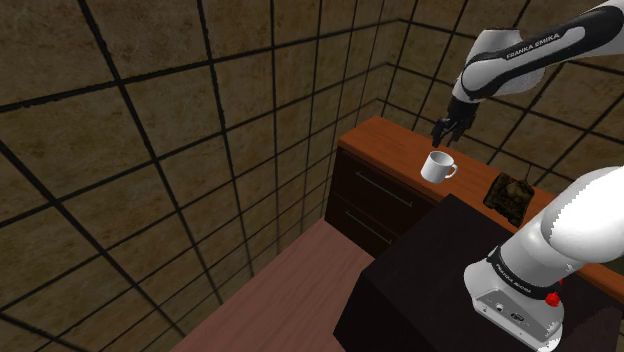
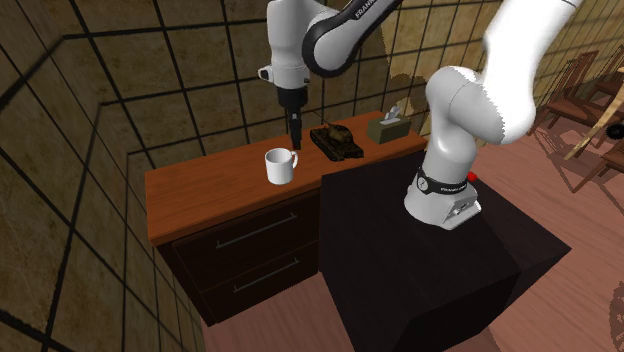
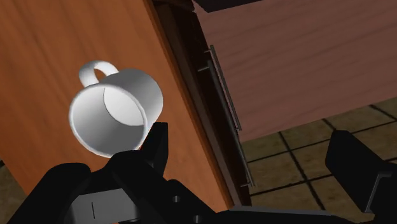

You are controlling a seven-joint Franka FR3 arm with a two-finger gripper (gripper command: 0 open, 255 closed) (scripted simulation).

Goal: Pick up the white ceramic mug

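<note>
White and smooth-looking, the round white mug with a loop handle (image 1: 437, 167) stands upright on the red-brown wooden bench (image 1: 385, 140), above the dark drawer fronts (image 1: 375, 205). It sits well apart from a dark tank-like model (image 1: 510, 192) further along.

Step in hand: approach, i.e. pre-grasp. The black two-finger pincer (image 1: 445, 128) hangs above the mug, a bit to one side, not touching. In the wrist view its fingers stand wide apart, so it is open w/ nothing b/w them. The mug lies just beside one fingertip (image 3: 158, 137), outside the gap. Its mouth faces the camera & its handle is on the side away from the pincer.

Next move, as a judgement:
- Shift sideways until the mug's wall or whole body sits b/w the fingers.
- Keep the handle clear of either finger.
- Descend & close.

Main risk is a fingertip landing on the rim & tipping the mug. The surface prob. grips poorly, so a firm, low hold seems wise.

Writing: "FRANKA EMIKA" reads in white on the white-and-black arm (image 1: 540, 47). The dark band at the arm's base (image 1: 515, 272) carries small lettering, perhaps the maker's name again, but it is too small to read. No label is legible on the mug.
</note>
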